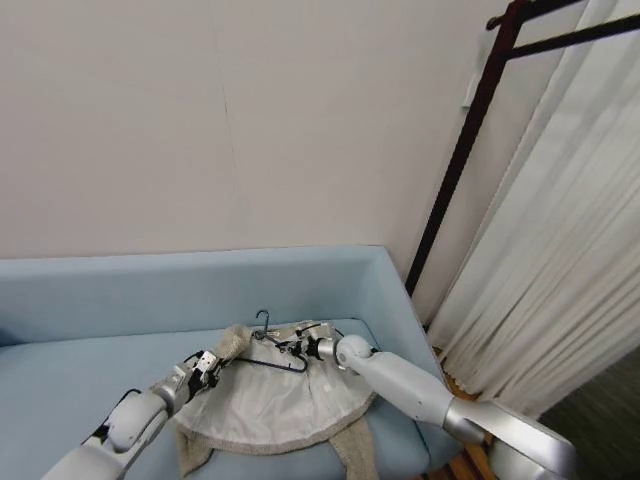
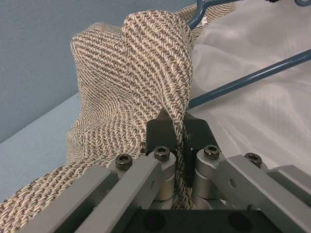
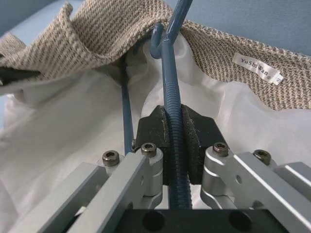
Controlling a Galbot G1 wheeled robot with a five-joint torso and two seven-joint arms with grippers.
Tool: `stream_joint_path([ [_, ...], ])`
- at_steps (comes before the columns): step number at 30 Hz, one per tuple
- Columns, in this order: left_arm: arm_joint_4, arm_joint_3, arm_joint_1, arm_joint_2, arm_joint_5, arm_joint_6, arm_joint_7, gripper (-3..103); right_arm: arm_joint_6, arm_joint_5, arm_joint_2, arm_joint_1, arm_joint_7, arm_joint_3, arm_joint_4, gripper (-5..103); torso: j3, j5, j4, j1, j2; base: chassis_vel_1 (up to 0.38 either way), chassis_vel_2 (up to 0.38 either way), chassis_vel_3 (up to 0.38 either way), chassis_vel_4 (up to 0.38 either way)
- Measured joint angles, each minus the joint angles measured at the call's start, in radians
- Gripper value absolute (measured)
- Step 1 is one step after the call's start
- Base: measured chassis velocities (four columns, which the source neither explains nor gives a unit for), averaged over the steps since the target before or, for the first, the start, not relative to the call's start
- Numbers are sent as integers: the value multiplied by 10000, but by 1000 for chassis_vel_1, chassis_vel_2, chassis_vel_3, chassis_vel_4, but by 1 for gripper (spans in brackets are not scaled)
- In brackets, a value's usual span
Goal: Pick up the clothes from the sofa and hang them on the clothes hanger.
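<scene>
Knit garment lies lining-up on sofa seat, toward its R end; L gripper fingers pinching a fold of knit edge; R gripper fingers clamped on blue hanger shoulder, hanger resting atop garment on sofa.

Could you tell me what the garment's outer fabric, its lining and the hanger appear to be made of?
Outer fabric: coarse woven tweed-like cloth, matte, beige-and-dark weave visible; left gripper pinches it. Lining: thin white, smooth, slightly sheer, probably synthetic. Hanger: likely coated metal wire, blue, ribbed surface, held in right gripper.
</scene>
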Motion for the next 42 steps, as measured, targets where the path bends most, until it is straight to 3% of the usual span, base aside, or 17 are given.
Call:
stream_joint_path([
  [3, 67, -132, 76, -56, 8, 1, -285, 3, 232, -766, 446, 117, -198, -74, -719, 8, 0, 1, 2, 0, 0, 0, 0, 0, 0],
  [9, 131, -232, 165, -110, 7, 92, -732, 2, 507, -1350, 856, 235, -155, -76, -1378, 8, 1, 1, 5, 0, 0, 0, 0, 0, 0],
  [13, 102, -294, 232, -150, 3, 147, -1016, 12, 667, -1814, 1030, 301, 3, -77, -1677, 8, 1, 2, 6, -1, 0, 0, 0, 0, 0],
  [16, -202, -392, 427, -150, -4, 115, -1132, 29, 875, -2166, 1260, 323, 430, -83, -1943, 8, 1, 2, 3, -1, 0, 0, 0, 0, 0],
  [17, -270, -410, 466, -151, -5, 108, -1157, 29, 925, -2235, 1314, 324, 513, -81, -2004, 8, 1, 3, 4, 0, -1, 0, 0, 0, 0],
  [18, -432, -458, 567, -166, -7, 61, -1241, 40, 1030, -2532, 1471, 324, 754, -54, -2179, 8, 1, 1, 4, -1, 0, 0, 0, 0, 0],
  [20, -515, -486, 616, -171, -9, 37, -1284, 40, 1109, -2610, 1536, 325, 798, -40, -2255, 8, 1, 2, 3, -1, 0, 0, 0, 0, 0],
  [27, -1029, -1243, 1145, -284, -131, -70, -1596, 67, 1246, -2651, 1648, 233, 884, -11, -2252, 8, 0, 2, 1, 0, -1, 0, 0, 0, 0],
  [31, -946, -2063, 1563, -467, -582, 50, -1602, 78, 1208, -2591, 1603, 209, 796, -10, -2171, 8, 1, 2, 1, -1, 0, 0, 0, 0, 0],
  [35, -400, -2831, 2071, -968, -1361, 507, -1801, 97, 1154, -2443, 1516, 160, 690, -14, -2017, 8, 1, 2, 4, -1, -2, 0, 0, 0, 0],
  [38, -37, -3108, 2182, -1341, -1713, 648, -1958, 99, 1145, -2437, 1485, 129, 660, -19, -1970, 8, 1, 0, 4, -1, -2, 0, 0, 0, 0],
  [41, 91, -3525, 2274, -2056, -2907, 1153, -2180, 100, 1137, -2439, 1468, 83, 649, -23, -1940, 8, 2, 1, 3, 0, -3, 0, 0, 0, 0],
  [42, 91, -3525, 2274, -2056, -2907, 1153, -2180, 100, 1137, -2439, 1468, 83, 649, -23, -1940, 8, 2, 1, 3, 0, -3, 0, 0, 0, 0],
])
